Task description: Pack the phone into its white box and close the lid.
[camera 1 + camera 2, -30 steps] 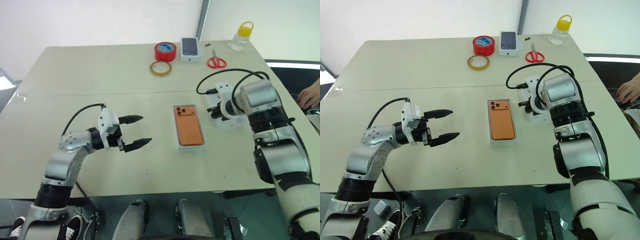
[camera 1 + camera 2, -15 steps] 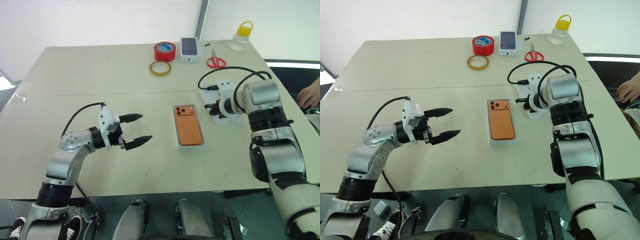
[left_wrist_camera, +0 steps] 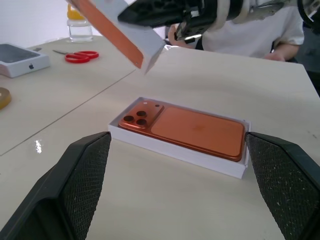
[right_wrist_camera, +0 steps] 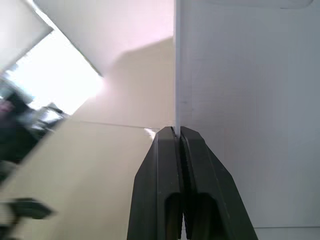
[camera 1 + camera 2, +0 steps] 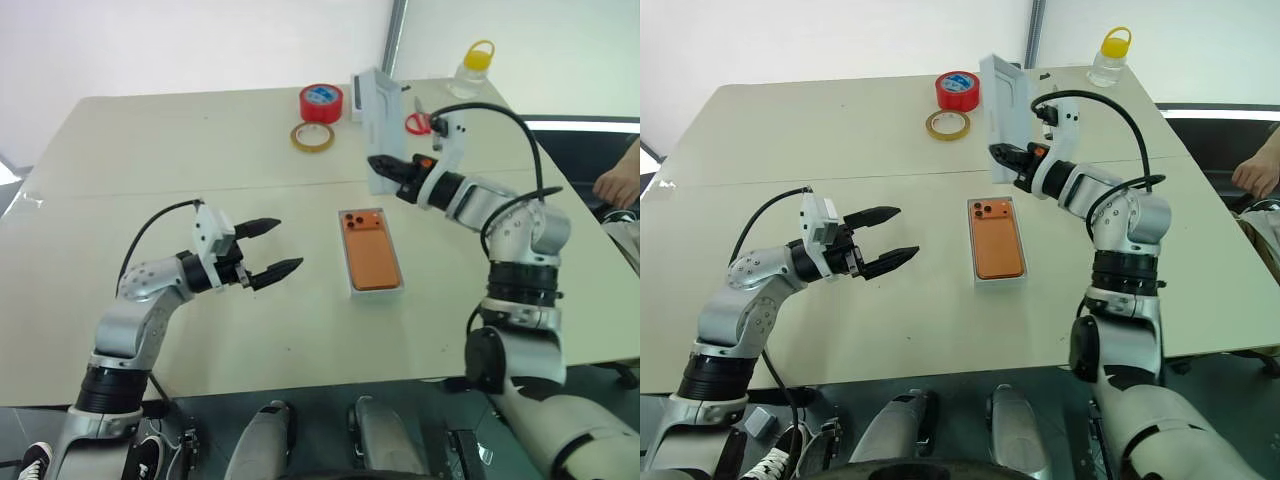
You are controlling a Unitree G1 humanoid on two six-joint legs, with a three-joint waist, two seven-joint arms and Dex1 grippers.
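Your right gripper [image 5: 1000,157] pinches the lid's [image 5: 1004,108] wall, holding it upright above the phone [image 5: 997,238] in the white box [image 5: 999,282]; your left gripper [image 5: 895,235] gapes wide, empty, beside it

The table [image 5: 200,150] is seen from above by both eye views, looking forward and down, and nearly the same scene is shared. The phone [image 3: 192,131] in the white box [image 3: 175,150] is viewed from close and low by the left wrist camera. The lid [image 4: 250,110] is faced very closely by the right wrist camera.
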